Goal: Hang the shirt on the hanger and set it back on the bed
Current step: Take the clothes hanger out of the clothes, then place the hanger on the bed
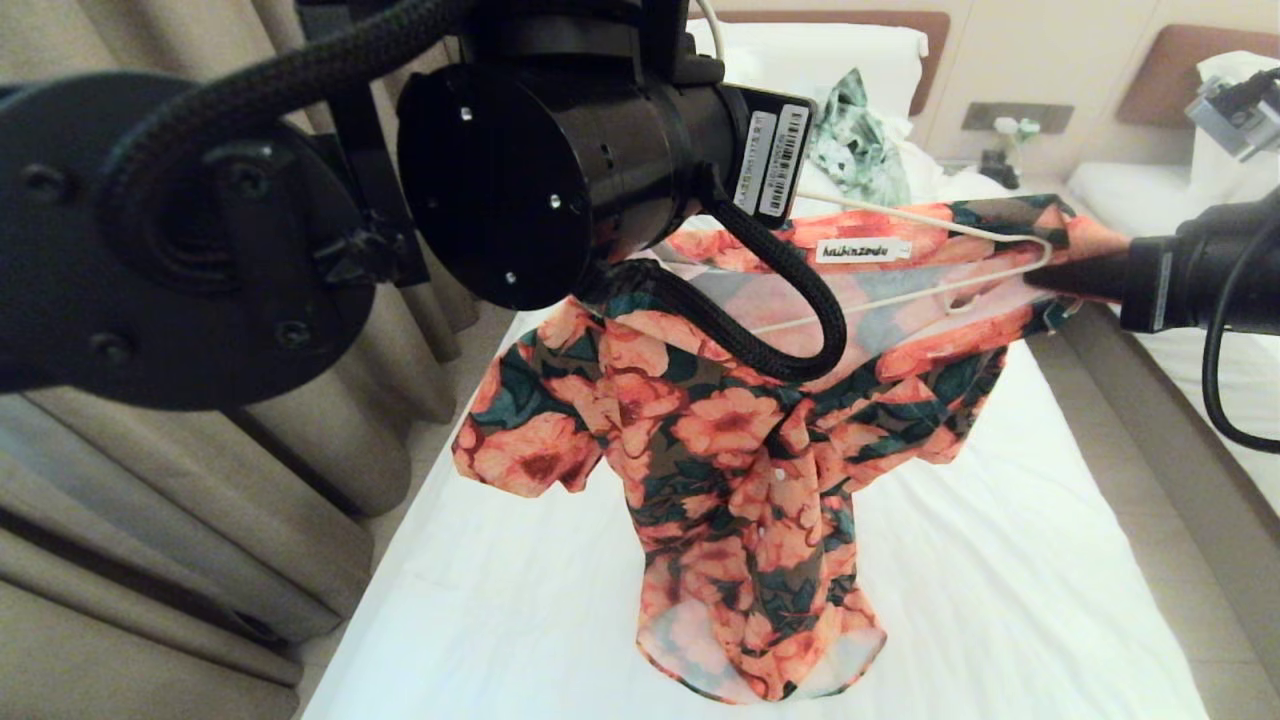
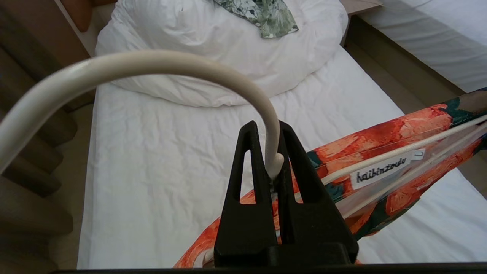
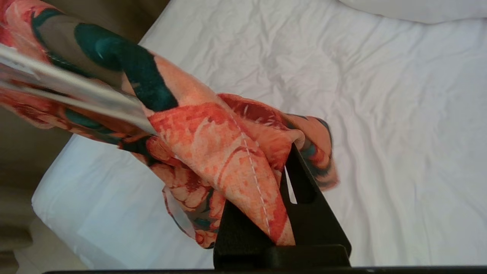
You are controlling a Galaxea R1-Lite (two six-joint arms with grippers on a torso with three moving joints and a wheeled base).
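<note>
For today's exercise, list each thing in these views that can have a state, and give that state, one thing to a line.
Shirt: lifted above the bed, draped over the hanger, hem hanging loose.
Hanger: held in the air by its neck, arms inside the shirt's shoulders.
Left gripper: shut on the hanger.
Right gripper: shut on the shirt's fabric.
Leaf-patterned garment: lying crumpled on the duvet.
Bed: sheet bare below the shirt.

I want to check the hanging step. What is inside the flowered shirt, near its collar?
Inside the shirt, the hanger wire shows through the open collar, beside the neck label. Fabric and the left arm cover its left shoulder end.
</note>
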